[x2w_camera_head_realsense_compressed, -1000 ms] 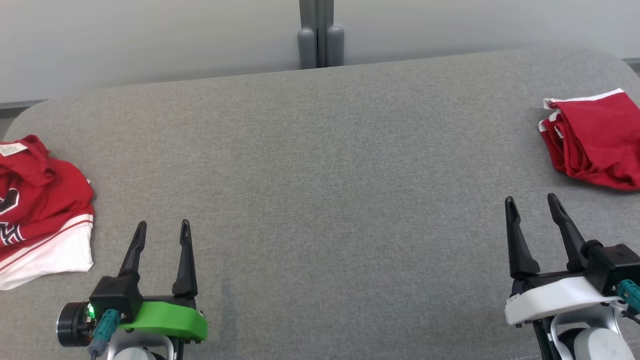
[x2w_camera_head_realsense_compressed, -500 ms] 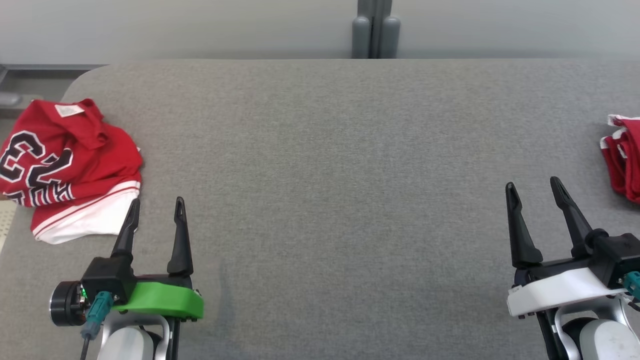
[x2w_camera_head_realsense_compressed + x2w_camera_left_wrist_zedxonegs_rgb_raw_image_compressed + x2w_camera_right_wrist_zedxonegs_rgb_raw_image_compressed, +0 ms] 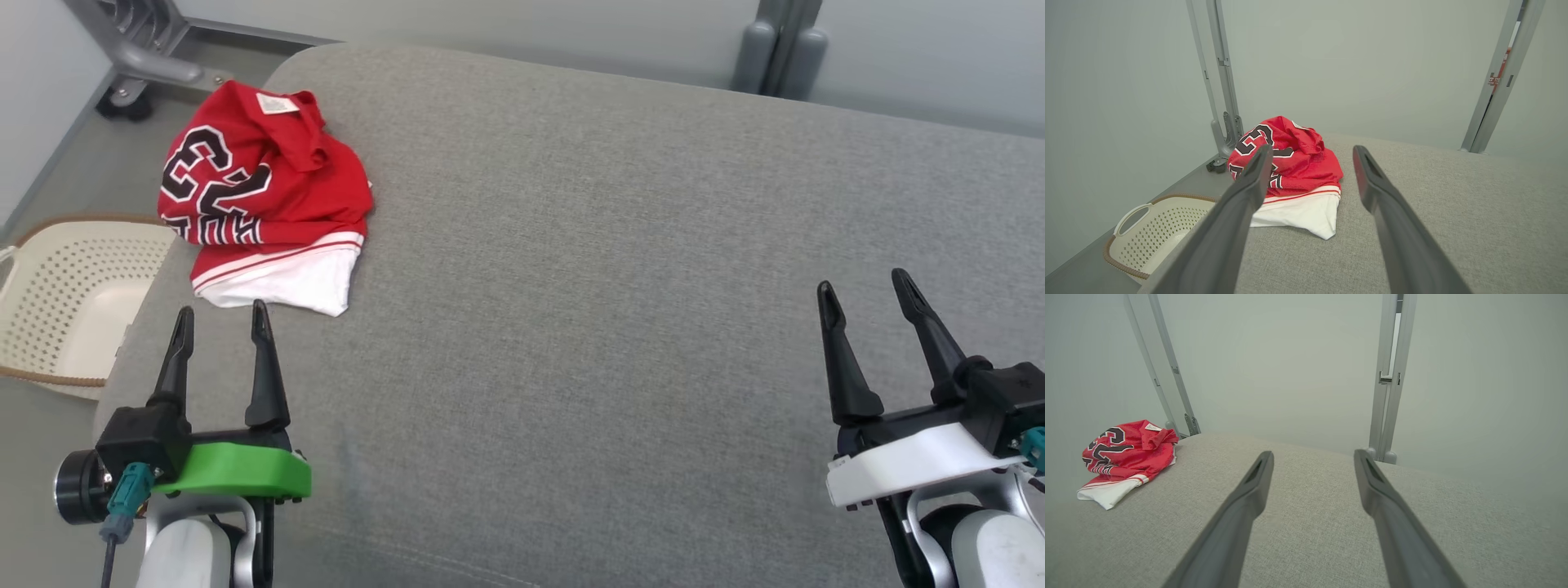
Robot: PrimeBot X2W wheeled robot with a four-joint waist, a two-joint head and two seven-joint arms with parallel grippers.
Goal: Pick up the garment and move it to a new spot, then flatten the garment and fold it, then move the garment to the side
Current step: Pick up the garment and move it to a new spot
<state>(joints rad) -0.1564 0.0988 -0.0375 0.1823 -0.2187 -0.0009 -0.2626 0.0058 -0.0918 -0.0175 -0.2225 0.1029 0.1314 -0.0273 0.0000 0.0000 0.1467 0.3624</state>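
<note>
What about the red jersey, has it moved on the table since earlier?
No. The red jersey keeps its place by the gray table's left edge; the head camera turned left.

The jersey point(image 3: 261, 196) lies on the padded table point(image 3: 571, 286) at its far left corner, with a basket point(image 3: 73, 302) on the floor point(image 3: 106, 163) beside the table's left edge. The left gripper point(image 3: 221, 309) is just before the jersey, the right gripper point(image 3: 861, 281) well apart at the near right.

There is one crumpled red-and-white jersey garment point(image 3: 269, 180) and one grey fabric-covered table point(image 3: 612, 286). There is also one cream perforated plastic basket point(image 3: 49, 294).
</note>
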